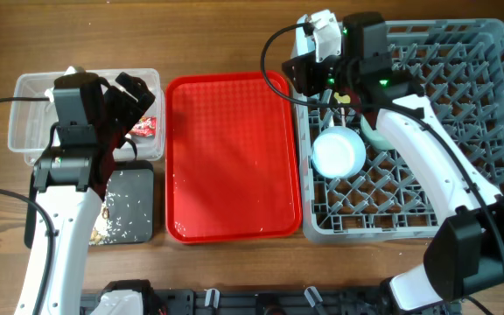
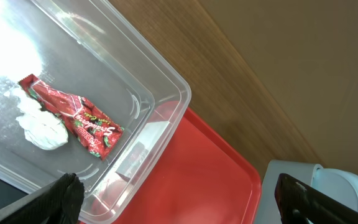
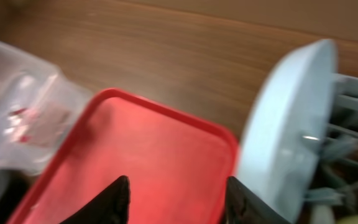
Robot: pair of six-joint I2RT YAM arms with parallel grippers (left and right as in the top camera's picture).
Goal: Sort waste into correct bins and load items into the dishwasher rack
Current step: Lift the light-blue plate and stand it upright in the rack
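Clear tub (image 2: 178, 93) at ten o'clock: one wrapper (image 2: 73, 117) and one tissue (image 2: 42, 127) are contained. Left gripper (image 2: 176, 190) and right gripper (image 3: 178, 196) are spread apart, empty; one bowl (image 1: 338, 151) is seated in the rack (image 1: 462, 70) at three o'clock.

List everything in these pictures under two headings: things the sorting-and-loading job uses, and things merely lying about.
Job in hand: wrapper, tissue, clear tub, black tray, food crumbs, dishwasher rack, small blue bowl, blue plate, red tray.

Lying about: nothing.
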